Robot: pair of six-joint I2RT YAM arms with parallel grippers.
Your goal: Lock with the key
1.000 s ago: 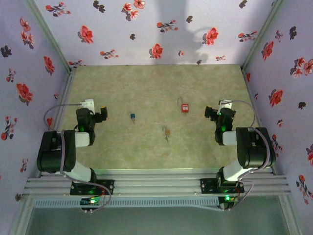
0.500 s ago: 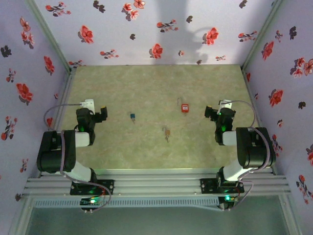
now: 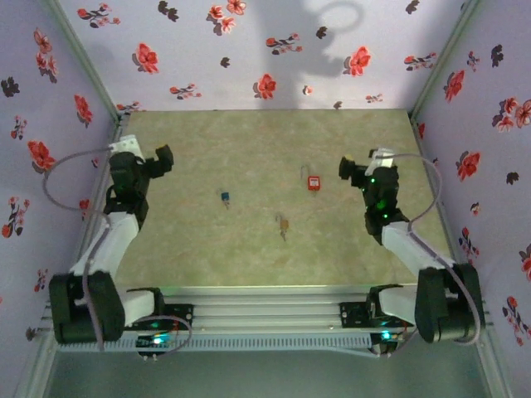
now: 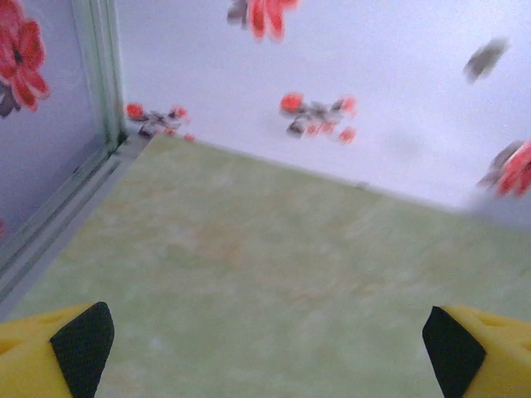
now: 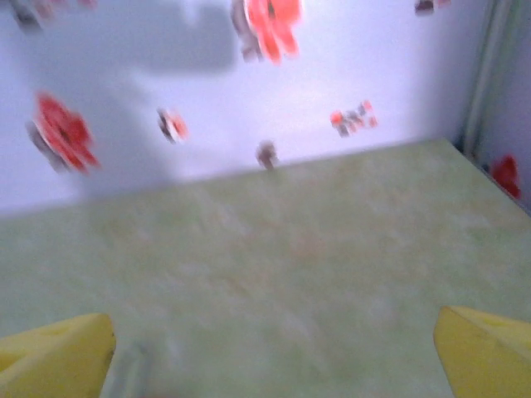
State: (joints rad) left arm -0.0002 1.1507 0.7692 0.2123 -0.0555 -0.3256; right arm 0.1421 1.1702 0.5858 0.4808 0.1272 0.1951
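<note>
- The left pincer [image 3: 163,159] is wide open and holds nothing. Its yellow fingers [image 4: 33,352] hang over a bare bit of the green table [image 4: 249,274].
- The small blue-topped key [image 3: 225,198] lies flat on the table. It is off to the right of the left pincer and a bit closer to the arm bases. The left arm is the nearer one to it. It seems to lie long-ways from near to far, but it is too small to be sure.
- A small brown thing [image 3: 283,225] lies further right, between the two pincers and closer to the bases. It may be another key; I cannot tell.
- The small red padlock [image 3: 313,182] lies flat, near the right pincer, on its left side. Its thin loop seems to point to the far wall.
- The right pincer [image 3: 347,172] is wide open too, with nothing in it. It is the nearer one to the padlock.
- My guess: the left pincer must go right and down for the key. The right one must go left and down for the lock.
</note>
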